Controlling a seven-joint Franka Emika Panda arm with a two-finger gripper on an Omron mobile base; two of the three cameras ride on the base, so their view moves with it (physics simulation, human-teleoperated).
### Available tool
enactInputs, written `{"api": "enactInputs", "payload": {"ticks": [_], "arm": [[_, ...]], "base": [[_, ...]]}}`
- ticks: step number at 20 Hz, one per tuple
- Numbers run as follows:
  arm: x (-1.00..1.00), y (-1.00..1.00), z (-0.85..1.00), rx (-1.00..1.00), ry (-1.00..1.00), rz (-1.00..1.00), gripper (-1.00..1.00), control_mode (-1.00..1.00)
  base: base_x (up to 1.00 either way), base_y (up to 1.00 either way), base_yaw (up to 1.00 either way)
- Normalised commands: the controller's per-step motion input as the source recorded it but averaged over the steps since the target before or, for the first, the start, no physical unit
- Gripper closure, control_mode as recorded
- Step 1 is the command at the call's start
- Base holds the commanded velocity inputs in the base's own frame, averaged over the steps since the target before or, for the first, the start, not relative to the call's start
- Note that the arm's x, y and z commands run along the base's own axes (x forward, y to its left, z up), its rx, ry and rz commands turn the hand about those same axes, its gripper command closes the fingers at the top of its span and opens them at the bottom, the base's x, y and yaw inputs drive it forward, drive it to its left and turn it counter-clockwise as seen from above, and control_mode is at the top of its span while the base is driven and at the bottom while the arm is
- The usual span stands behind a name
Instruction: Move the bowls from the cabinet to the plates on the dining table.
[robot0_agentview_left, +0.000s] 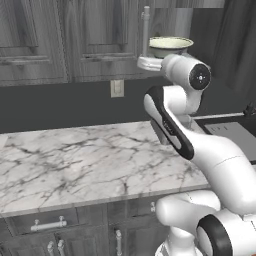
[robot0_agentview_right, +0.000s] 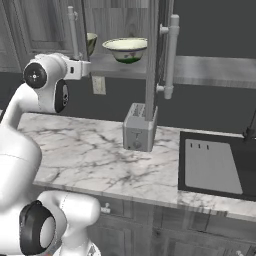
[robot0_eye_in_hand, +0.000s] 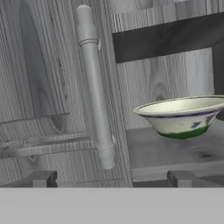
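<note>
The dark grey cabinet (robot0_agentview_right: 120, 20) stands open above the counter. On its shelf (robot0_agentview_right: 112, 67) rest two cream bowls: one in full sight (robot0_agentview_right: 126, 50), the other (robot0_agentview_right: 91, 42) half hidden behind the closed cabinet door to its left. From the left base view a bowl (robot0_agentview_left: 171, 46) shows just above my wrist. My gripper (robot0_eye_in_hand: 111, 179) is open with nothing between its fingertips (robot0_eye_in_hand: 41, 178), level with the shelf's front edge. It faces the door handle (robot0_eye_in_hand: 94, 87), with a bowl (robot0_eye_in_hand: 183, 116) ahead to the right, apart from the fingers. The plates and the dining table are out of view.
The open cabinet door (robot0_agentview_right: 155, 60) stands edge-on with its long handle (robot0_agentview_right: 170, 55), right of the bowls. Below it a toaster (robot0_agentview_right: 137, 127) sits on the marble counter (robot0_agentview_right: 75, 150). A dark inset panel (robot0_agentview_right: 215, 165) lies at the counter's right. A wall outlet (robot0_agentview_left: 117, 88) is under the cabinets.
</note>
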Motion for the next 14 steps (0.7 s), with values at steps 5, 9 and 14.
{"api": "enactInputs", "payload": {"ticks": [5,9,14], "arm": [[0.27,0.08,0.0,0.0,-0.01,-0.03,-1.0,-1.0],[0.51,0.05,0.0,0.0,-0.01,-0.07,-1.0,-1.0],[0.61,0.0,0.0,0.0,0.0,-0.07,-1.0,-1.0]], "base": [[0.0,0.0,0.0],[0.0,0.0,0.0],[0.0,0.0,0.0]]}}
